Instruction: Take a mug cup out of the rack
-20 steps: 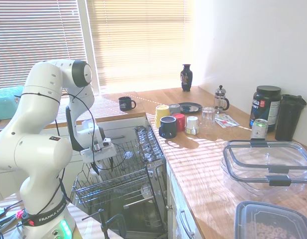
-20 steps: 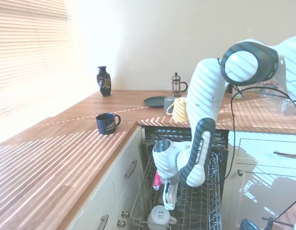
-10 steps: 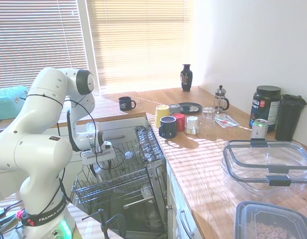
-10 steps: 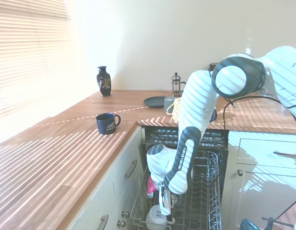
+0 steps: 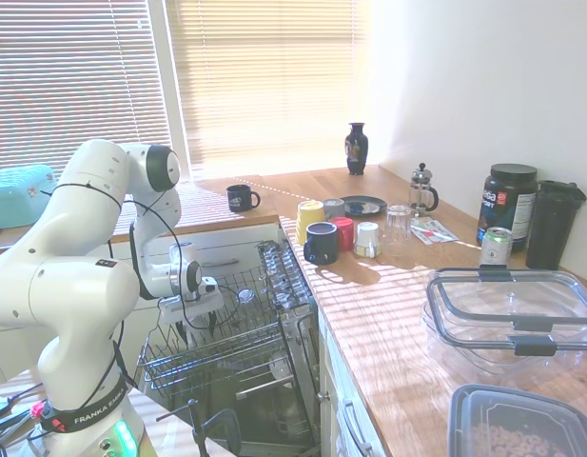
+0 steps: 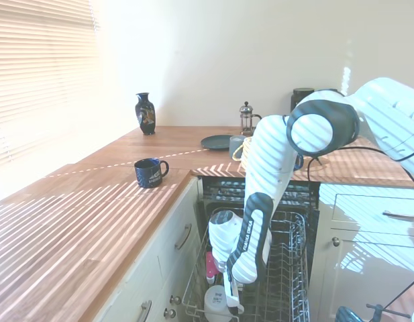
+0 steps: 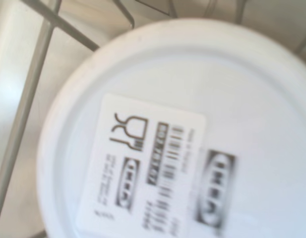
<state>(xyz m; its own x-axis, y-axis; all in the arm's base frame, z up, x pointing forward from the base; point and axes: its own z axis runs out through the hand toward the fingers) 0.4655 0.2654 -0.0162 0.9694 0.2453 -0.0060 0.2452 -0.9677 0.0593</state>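
A: Wrist view is filled by the mug's (image 7: 192,134) base, label up, so it stands upside down in the rack (image 6: 287,282) with its axis upright, directly under the claw (image 6: 230,305).

B: Agreed; the second exterior view puts the mug (image 6: 215,303) at the rack's near corner, with the claw just beside or on it.

A: Open or closed?

B: Open. Whether it touches is unclear.

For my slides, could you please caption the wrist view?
Close-up of the upturned white mug cup, its labelled base filling the frame, in the rack.
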